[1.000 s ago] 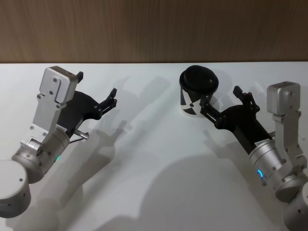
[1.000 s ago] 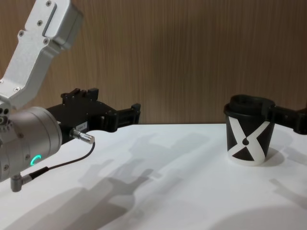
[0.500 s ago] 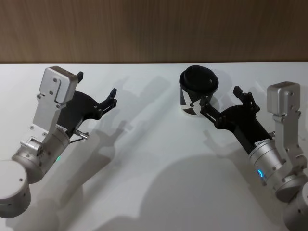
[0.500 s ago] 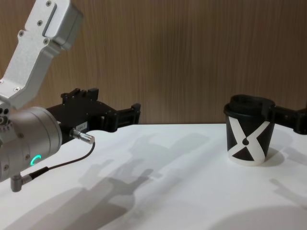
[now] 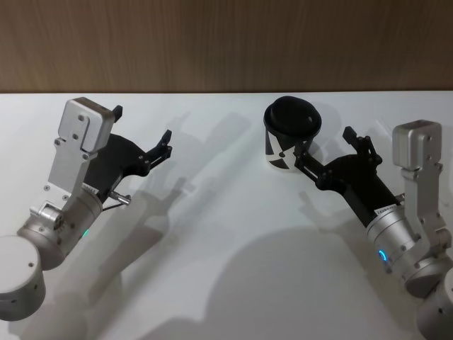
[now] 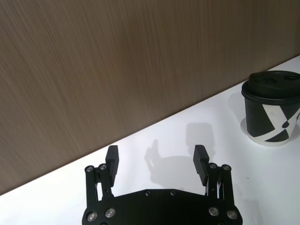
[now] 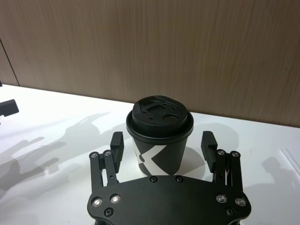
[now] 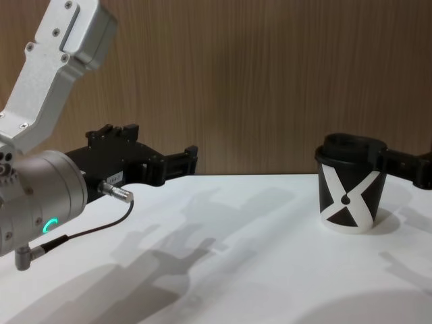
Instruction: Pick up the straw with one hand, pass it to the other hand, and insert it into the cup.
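- The cup (image 5: 291, 134) stands lidded on the white worktop (image 5: 233, 212).
- The right hand (image 5: 325, 144), fingers apart and empty, sits just beside the cup, likely positioned for insertion.
- The left hand (image 5: 143, 122), also spread, hovers well left of the cup.

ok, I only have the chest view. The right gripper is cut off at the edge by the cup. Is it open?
Observer: Open. In the right wrist view the right gripper has its fingers spread, and the cup stands upright ahead of it, in line with the gap.
Operator: And the left one? I see it side-on.
Observer: In its wrist view the left gripper is open too, with nothing between its fingers and the white table below.
Operator: Lid top?
Observer: Seen from above, the lid sits on the cup and has moulded recesses on top. I cannot tell which of them is an opening.
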Robot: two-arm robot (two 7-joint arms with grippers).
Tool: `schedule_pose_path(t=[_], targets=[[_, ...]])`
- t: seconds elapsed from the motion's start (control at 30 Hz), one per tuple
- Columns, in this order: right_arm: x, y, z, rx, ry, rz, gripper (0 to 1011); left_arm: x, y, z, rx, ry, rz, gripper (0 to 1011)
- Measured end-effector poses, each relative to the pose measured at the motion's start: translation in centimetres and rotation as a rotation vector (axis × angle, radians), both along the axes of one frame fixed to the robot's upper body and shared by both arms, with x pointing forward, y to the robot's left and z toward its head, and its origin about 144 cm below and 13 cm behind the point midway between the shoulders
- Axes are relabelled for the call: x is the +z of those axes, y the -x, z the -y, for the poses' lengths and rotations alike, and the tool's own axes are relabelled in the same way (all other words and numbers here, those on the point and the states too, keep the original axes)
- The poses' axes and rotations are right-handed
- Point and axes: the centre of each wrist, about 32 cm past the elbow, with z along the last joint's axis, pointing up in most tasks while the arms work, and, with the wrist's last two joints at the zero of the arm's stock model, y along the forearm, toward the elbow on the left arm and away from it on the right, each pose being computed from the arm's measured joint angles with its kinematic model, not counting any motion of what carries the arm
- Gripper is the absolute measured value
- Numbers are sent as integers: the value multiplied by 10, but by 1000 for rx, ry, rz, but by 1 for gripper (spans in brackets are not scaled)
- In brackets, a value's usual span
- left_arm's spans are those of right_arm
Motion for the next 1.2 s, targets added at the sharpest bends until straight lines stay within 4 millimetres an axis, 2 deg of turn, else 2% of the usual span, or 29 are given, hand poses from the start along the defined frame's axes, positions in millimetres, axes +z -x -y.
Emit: schedule_pose_path(t=[1.2], targets=[[0, 0, 0, 0, 0, 0, 1001, 0, 0, 0, 0, 0, 0, 1000]])
